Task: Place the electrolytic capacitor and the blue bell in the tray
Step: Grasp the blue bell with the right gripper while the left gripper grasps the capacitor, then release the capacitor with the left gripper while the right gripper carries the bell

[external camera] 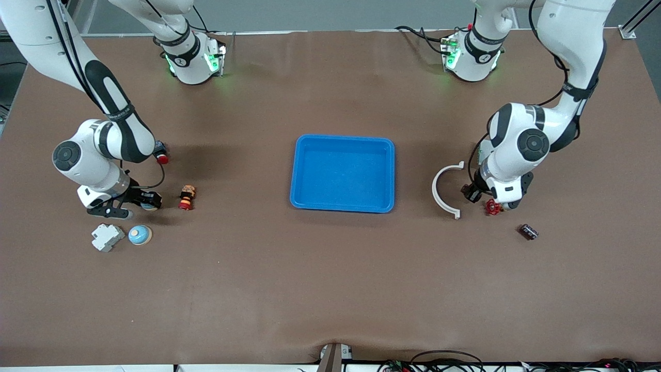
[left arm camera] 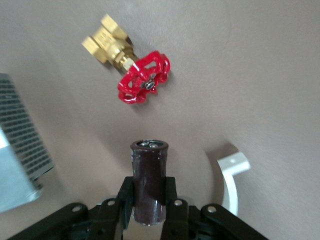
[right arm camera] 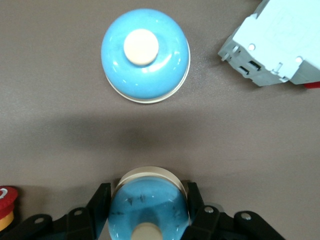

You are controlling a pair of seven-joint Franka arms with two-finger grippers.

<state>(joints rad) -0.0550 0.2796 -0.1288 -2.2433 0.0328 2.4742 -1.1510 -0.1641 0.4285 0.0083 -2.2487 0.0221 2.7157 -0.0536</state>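
My left gripper [external camera: 476, 194] is shut on a dark brown electrolytic capacitor [left arm camera: 149, 182] and holds it low over the table beside a red-handled brass valve [left arm camera: 142, 77]. In the left wrist view the gripper [left arm camera: 149, 189] has a finger on each side of the capacitor's body. My right gripper [external camera: 146, 201] is shut on a blue bell [right arm camera: 148, 212] with a cream button, low over the table; in the right wrist view the gripper [right arm camera: 148, 195] clasps the bell's rim. A second blue bell [external camera: 140, 235] sits on the table, also in the right wrist view [right arm camera: 145, 55]. The bright blue tray [external camera: 343, 138] lies mid-table with nothing in it.
A white-grey breaker [external camera: 107, 236] lies beside the second bell. A red-and-yellow push button [external camera: 186, 198] and a red knob [external camera: 161, 157] lie near the right arm. A white curved clamp [external camera: 445, 188], the valve [external camera: 493, 207] and a small dark part [external camera: 528, 231] lie near the left gripper. A grey ribbed box [left arm camera: 20, 145] shows in the left wrist view.
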